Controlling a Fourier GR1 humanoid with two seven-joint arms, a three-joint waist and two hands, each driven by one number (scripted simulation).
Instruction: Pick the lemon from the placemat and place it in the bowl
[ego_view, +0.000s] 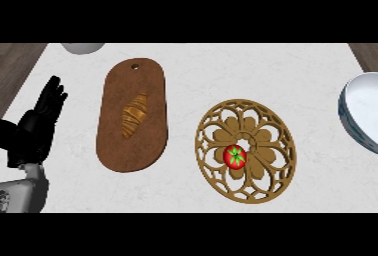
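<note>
And here's the counter from above: the left hand (38, 122) is up at the left edge, fingers straight and spread, pointing away, nothing in them, so it's resting, well clear of the action. The right hand isn't in shot at all, so no telling what its fingers are doing.

Now the target. On the round carved wooden placemat (238, 124), just below its centre, sits a small red fruit with a green star top: that reads as a tomato (235, 156), not a lemon, but it's the only thing on the mat, so it looks like the one to pick. It's untouched, nothing near it.

The bowl (363, 107), white inside with a dark rim, is cut off by the right edge, apart from the mat. That layout favours the right side for the carry, I'd say.

Left of the mat, a croissant (134, 116) lies on a long wooden cutting board (118, 147), probably just a distractor
</note>
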